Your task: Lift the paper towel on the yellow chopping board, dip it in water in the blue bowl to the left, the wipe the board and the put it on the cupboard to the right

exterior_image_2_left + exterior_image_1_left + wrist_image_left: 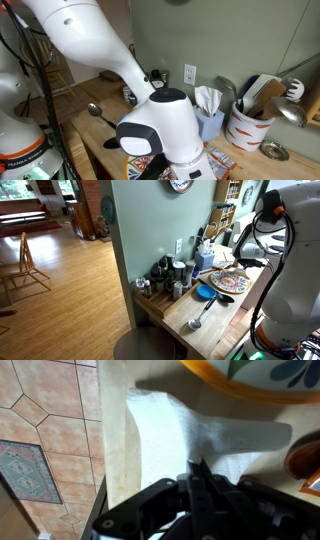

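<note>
Since the paper towel [165,430] is thin, soft & prob. weak once wet, nip a loose edge; it lies creased just beside the yellow chopping board [240,382], pincer [197,468] pressed together over it.

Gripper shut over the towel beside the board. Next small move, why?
Probably open the jaws to release. The gripper looks shut on the paper towel, which lies spread on a pale top beside the yellow chopping board, off it. Whether it fully rests there, I cannot tell.
</note>
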`<move>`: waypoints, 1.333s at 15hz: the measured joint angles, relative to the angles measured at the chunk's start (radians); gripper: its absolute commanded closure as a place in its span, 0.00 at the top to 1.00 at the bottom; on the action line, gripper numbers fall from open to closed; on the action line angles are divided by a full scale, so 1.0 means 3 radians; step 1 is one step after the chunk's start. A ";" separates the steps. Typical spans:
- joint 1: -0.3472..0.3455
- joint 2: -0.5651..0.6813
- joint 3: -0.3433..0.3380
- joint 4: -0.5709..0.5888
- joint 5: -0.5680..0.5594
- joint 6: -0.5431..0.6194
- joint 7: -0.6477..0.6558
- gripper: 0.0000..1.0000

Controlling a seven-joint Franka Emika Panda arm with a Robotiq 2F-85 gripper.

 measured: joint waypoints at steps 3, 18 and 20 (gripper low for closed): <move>0.0000 0.0223 0.0002 0.0170 0.0107 0.0037 0.0018 0.01; -0.0013 0.0169 -0.0223 0.0518 0.0121 -0.0919 0.0099 1.00; 0.0043 0.0024 -0.0327 0.0463 -0.0032 -0.1246 0.0126 1.00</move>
